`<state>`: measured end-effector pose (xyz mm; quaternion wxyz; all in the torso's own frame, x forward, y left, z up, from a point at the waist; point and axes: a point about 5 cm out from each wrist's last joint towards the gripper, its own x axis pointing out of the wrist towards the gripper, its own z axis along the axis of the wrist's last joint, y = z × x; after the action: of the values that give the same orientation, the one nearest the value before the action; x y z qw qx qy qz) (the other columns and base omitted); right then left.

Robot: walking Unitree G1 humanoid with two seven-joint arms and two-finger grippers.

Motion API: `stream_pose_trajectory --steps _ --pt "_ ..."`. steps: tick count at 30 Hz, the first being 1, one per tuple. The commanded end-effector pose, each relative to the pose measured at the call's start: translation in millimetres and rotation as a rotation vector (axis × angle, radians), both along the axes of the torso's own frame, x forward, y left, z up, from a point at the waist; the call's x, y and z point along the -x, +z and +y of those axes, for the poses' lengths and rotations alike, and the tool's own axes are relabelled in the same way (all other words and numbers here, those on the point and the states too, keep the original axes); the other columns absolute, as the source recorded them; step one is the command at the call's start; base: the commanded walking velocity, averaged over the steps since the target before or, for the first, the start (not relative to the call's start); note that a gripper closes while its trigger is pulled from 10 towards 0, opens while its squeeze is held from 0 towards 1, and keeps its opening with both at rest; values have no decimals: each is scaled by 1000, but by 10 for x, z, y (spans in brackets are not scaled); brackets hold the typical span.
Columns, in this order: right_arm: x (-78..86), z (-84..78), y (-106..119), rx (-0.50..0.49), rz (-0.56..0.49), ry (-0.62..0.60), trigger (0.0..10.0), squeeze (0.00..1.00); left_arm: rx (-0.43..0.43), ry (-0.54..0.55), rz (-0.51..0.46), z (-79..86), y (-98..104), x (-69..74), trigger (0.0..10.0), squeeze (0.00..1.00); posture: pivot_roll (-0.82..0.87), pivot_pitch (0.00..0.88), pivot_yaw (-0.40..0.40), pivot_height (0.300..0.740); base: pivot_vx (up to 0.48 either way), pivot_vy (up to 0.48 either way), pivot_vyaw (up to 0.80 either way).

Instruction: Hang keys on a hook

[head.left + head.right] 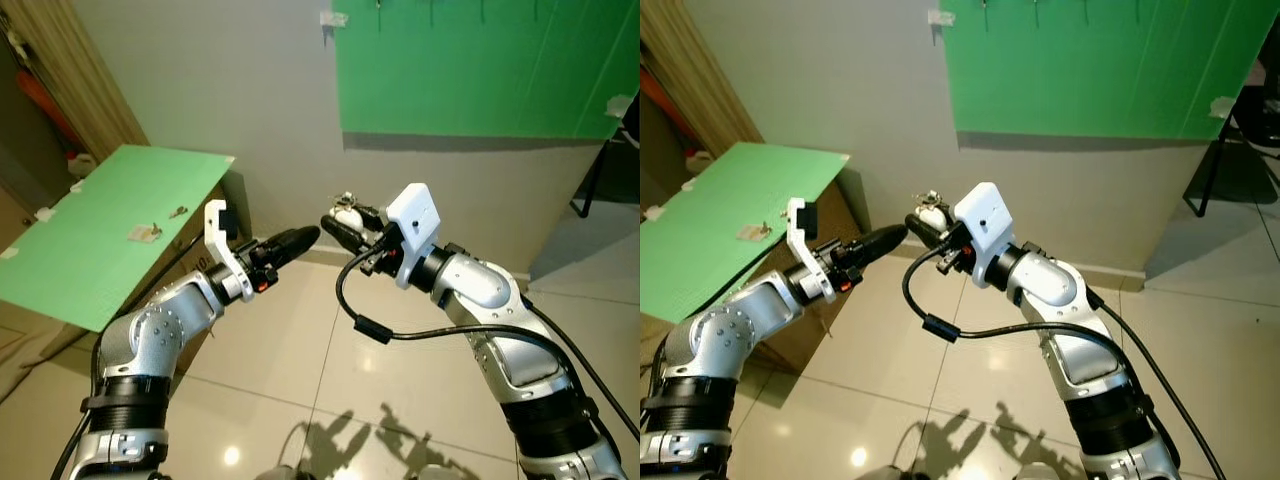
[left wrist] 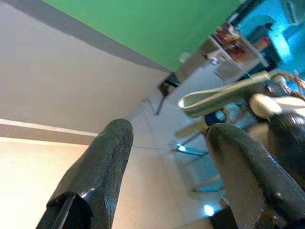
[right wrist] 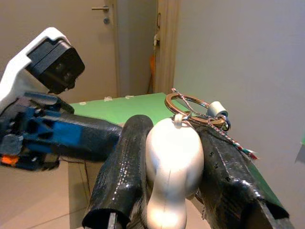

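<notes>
both pincers (image 1: 338, 227) raised, tips together

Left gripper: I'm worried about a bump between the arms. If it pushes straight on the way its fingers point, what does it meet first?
Probably the right gripper and the white key fob it clamps: the left gripper points at them from close by, though depth is unclear.

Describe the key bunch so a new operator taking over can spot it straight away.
Start from the big green board on the wall and drop down to the two silver arms held out in front of it. The right claw is shut on the key bunch, close to the left claw. It is a smooth white fob with a metal ring and a striped cord on top.
</notes>
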<state>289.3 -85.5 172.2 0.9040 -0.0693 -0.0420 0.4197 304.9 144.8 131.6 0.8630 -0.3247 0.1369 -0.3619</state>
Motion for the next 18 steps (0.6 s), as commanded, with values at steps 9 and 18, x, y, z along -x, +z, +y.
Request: stream_pose_trajectory --steps 9,18 --pt "37 -2 -28 -15 -6 -23 0 0 -1003 717 -124 1095 -276 -78 10000 0 -235 33 168 740 0 0 0" --pt "8 -91 -104 -14 -25 -108 0 0 -1121 943 -241 1156 -348 271 10000 0 -217 16 163 740 0 0 0"
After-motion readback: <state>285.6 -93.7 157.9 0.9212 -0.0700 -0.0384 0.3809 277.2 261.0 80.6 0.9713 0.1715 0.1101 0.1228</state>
